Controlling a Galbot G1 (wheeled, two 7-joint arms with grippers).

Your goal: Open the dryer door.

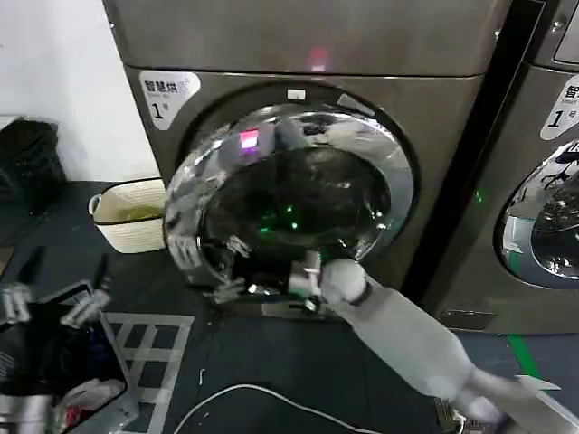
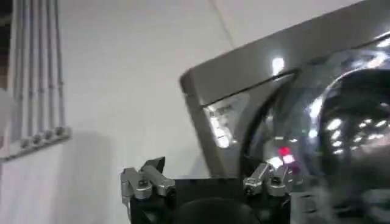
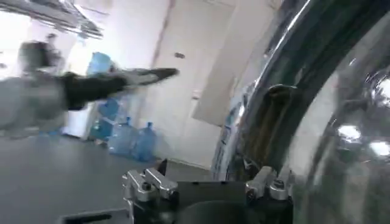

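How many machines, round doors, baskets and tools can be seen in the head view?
Machines: 2, the dryer and a second machine.
Round doors: 2, the dryer door and the second machine's door.
Baskets: 3, a cream basket, a grey basket and a black basket.
Tools: 2, the left tool and the right tool.
Total: 9

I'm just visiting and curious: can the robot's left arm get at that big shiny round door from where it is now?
Probably yes. The left claw hangs low, open and holding nothing, with bare floor up to the dryer door. The right claw already works at the door's lower rim.
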